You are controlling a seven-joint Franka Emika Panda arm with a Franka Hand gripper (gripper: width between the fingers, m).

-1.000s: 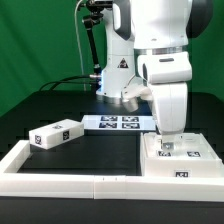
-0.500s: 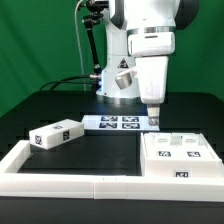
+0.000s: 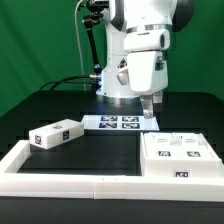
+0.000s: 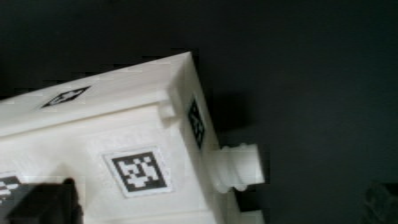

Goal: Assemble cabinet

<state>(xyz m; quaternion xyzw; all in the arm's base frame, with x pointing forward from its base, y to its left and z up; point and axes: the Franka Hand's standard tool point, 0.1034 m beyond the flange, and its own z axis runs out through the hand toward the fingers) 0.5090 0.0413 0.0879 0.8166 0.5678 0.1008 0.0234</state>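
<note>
The cabinet [image 3: 178, 155], a large white box with black-and-white tags, rests on the table at the exterior view's right, against the front rail. My gripper [image 3: 149, 110] hangs above and behind it, over the marker board's right end, holding nothing. Its jaws look parted. A smaller white tagged block [image 3: 55, 133] lies at the exterior view's left. The wrist view looks down on the cabinet [image 4: 125, 120], showing several of its tags and a round peg [image 4: 244, 165] on its side. Two dark fingers show at the picture's edges.
The marker board [image 3: 117, 123] lies flat at the back centre, in front of the arm's base [image 3: 115, 85]. Low white border rails [image 3: 70, 172] run along the front and left of the black table. A green backdrop stands behind.
The gripper has lifted off the cabinet's top and moved up and back toward the marker board. The cabinet and the small block have stayed in place.
</note>
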